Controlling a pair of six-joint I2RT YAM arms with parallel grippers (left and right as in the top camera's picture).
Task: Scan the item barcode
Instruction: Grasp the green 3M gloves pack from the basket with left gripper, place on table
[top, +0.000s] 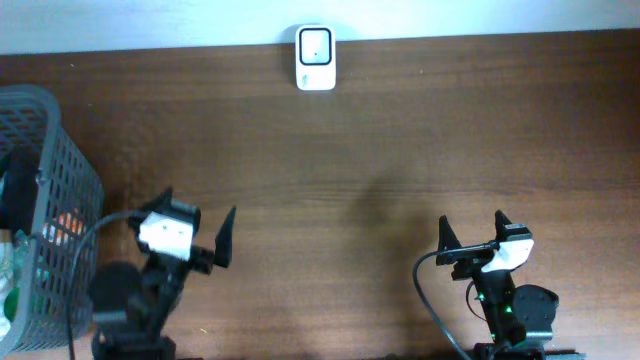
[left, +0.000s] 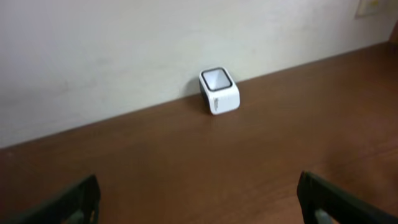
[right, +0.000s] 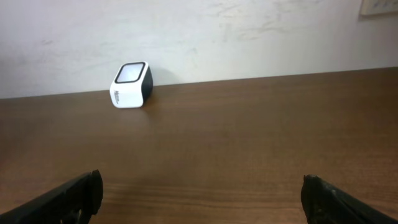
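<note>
From overhead, the scanner (top: 316, 58) sits at the far edge of the worktop (top: 400, 140), backed against the wall (top: 150, 20). Its window faces up, probably so that a barcode can be passed over it from either side. Well to the scanner's left and nearer the arms stands a grey mesh basket (top: 70, 170). An orange patch, likely the item (top: 62, 226), shows through its wall, but what it is and where its barcode lies cannot be told. The left tool (top: 197, 212) rests nearer the arms than the scanner and to its left, close to the basket, which makes it the natural one to fetch the item. Its jaws are spread wide and hold nothing. The right tool (top: 471, 222) sits nearer the arms and to the scanner's right, equally wide and empty, clear of the path between basket and scanner.

In the left wrist view, the scanner (left: 219, 91) lies ahead and slightly right of centre, tilted window showing. The left tool (left: 198, 186) frames bare worktop between fully parted fingers, and the basket is out of frame.

In the right wrist view, the scanner (right: 131, 84) stands ahead and to the left against the wall. The right tool (right: 200, 186) is spread just as wide with nothing in it. Nothing has yet been picked up, so the task looks to be at its very start.
</note>
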